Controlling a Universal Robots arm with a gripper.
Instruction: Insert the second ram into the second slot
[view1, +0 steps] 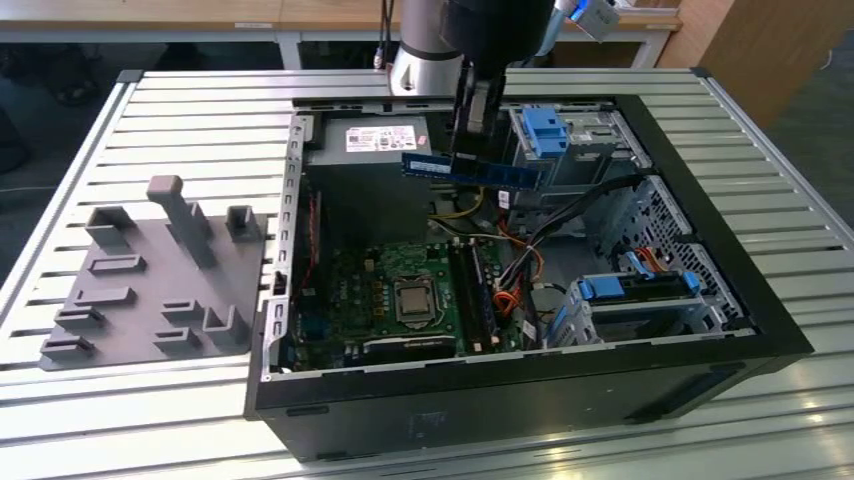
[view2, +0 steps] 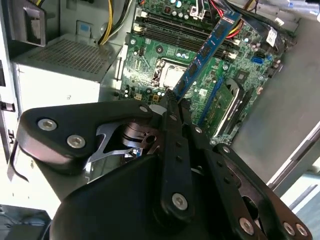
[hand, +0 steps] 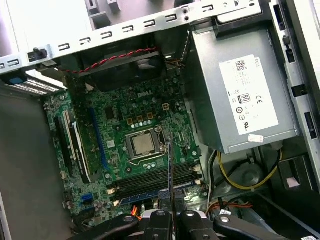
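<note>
Slatted metal table (view1: 200, 110) carries an open computer case (view1: 761, 310); in the exterior view the second ram (view1: 474, 170) hangs level, raised well above the motherboard (view1: 400, 290), pinched by the fingers (view1: 465, 135). In the second wrist view the closed fingers (view2: 175, 150) hold the stick (view2: 210, 47), which slants over the motherboard. In the first wrist view it shows edge-on (hand: 170, 170) above the motherboard's memory slots (hand: 155, 177)

2nd ram (view1: 514, 175) above mobo (view1: 360, 290), in PC case (view1: 467, 410).
</note>
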